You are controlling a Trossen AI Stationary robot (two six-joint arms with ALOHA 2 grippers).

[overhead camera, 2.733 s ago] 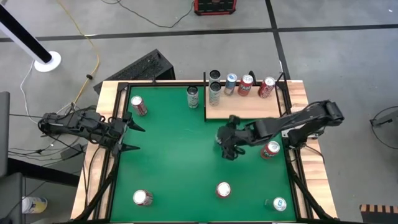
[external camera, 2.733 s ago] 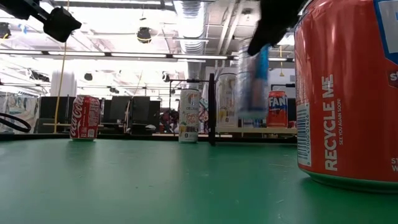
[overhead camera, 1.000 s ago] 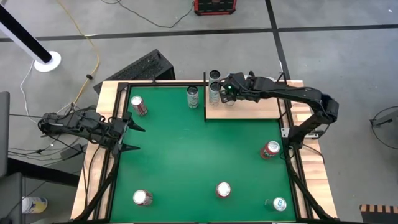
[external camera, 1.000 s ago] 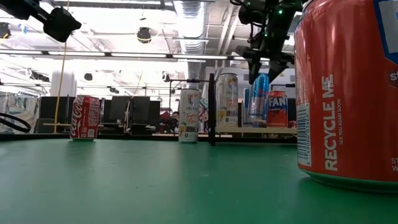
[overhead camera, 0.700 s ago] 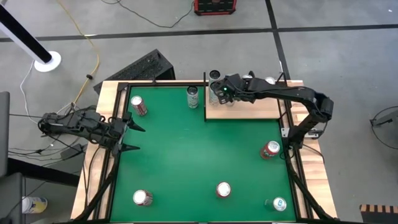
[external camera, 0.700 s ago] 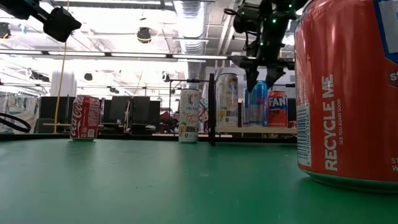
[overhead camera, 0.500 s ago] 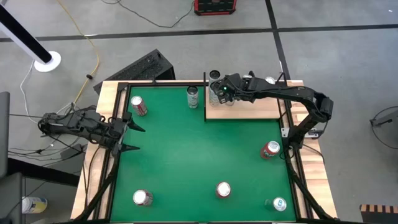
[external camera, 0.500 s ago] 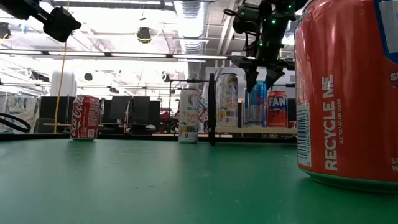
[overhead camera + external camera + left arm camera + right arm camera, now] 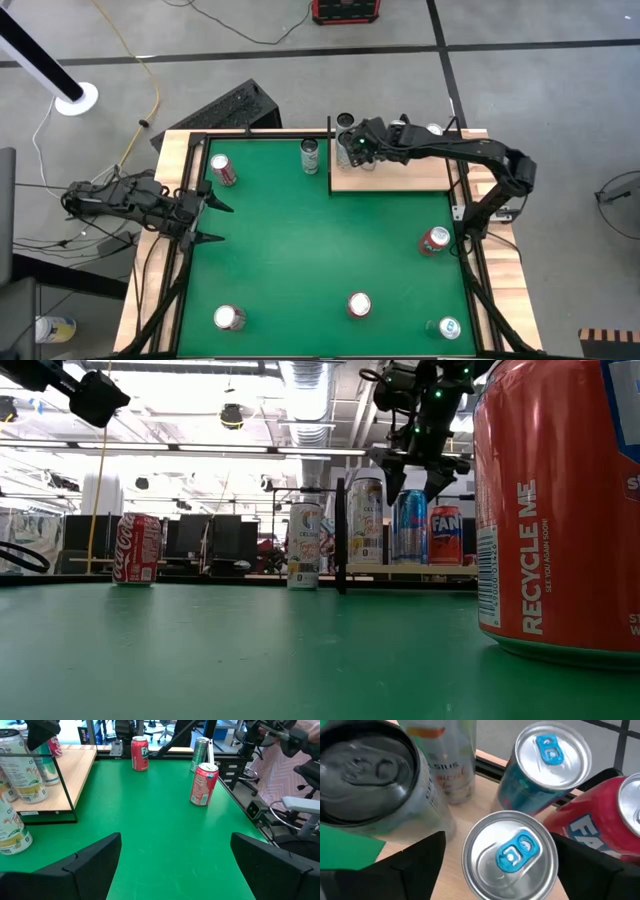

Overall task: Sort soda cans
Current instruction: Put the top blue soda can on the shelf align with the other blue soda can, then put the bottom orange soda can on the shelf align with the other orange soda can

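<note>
My right gripper (image 9: 353,150) hangs open over the wooden shelf (image 9: 400,176) at the table's far side. Its fingers stand on either side of the top of a teal-blue can (image 9: 512,855), a little above it in the low view (image 9: 412,525), and touch nothing. That can stands upright on the shelf among a dark-topped can (image 9: 365,775), a pale can (image 9: 452,755), another teal can (image 9: 547,755) and a red can (image 9: 605,815). My left gripper (image 9: 208,220) waits open and empty at the table's left edge.
Loose cans stand upright on the green mat: a red one far left (image 9: 222,170), a pale one far middle (image 9: 310,155), a red one right (image 9: 434,240), a red one near middle (image 9: 358,304), a silver-topped one near left (image 9: 229,318), a teal one near right (image 9: 448,327).
My right gripper has gone toward the table's far side over the shelf with the teal-blue can. It has then opened and let go. The can now stands upright on the shelf on its own.
</note>
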